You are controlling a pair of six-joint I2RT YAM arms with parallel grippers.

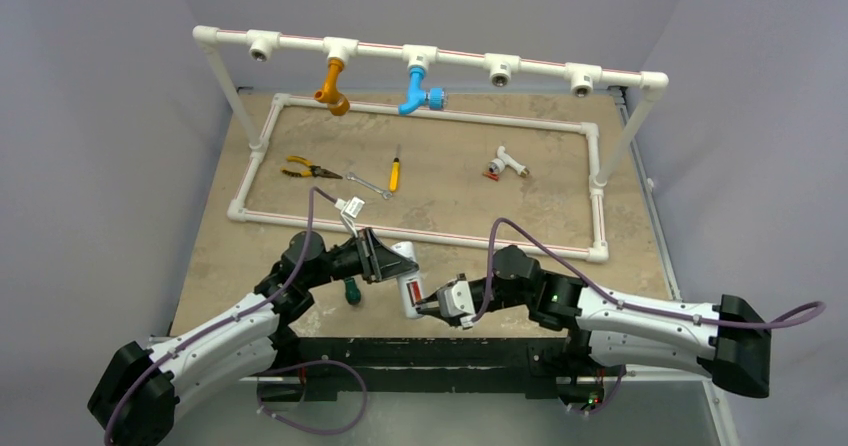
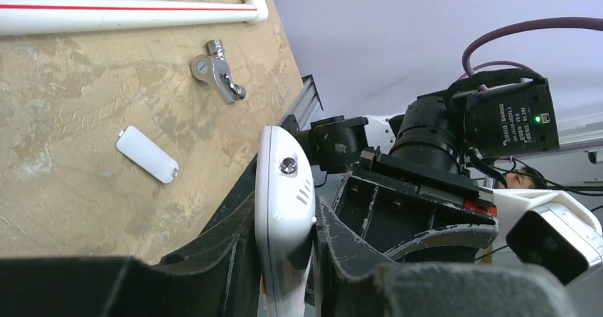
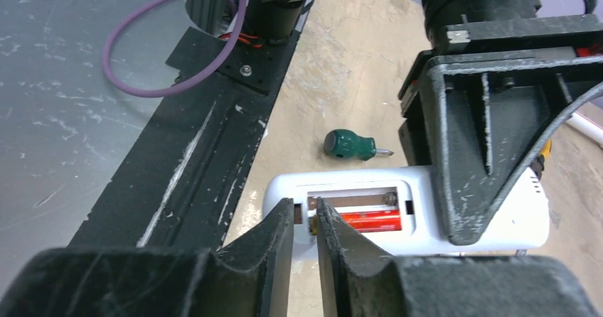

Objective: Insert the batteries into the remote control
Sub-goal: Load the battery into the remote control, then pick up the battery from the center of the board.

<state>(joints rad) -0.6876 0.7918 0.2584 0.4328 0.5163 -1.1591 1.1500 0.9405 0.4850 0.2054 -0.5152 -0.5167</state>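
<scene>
My left gripper (image 1: 385, 261) is shut on the white remote control (image 1: 408, 284) and holds it above the table's near edge. In the left wrist view the remote control (image 2: 284, 189) stands edge-on between that gripper's fingers (image 2: 284, 214). Its back faces the right wrist camera with the compartment uncovered. One red-orange battery (image 3: 373, 221) lies in the lower slot, and the upper slot shows bare metal contacts. My right gripper (image 3: 304, 214) is almost shut, a narrow slit between its jaws with nothing in it. Its tips sit at the compartment's left end, over the battery's yellowish end.
A white battery cover (image 2: 146, 155) and a metal tap fitting (image 2: 217, 70) lie on the table. A green-handled screwdriver (image 3: 348, 145) lies to the left of the remote. Further back are the white pipe frame (image 1: 420, 234), pliers (image 1: 305, 170), a yellow screwdriver (image 1: 394, 174) and a T-fitting (image 1: 510, 163).
</scene>
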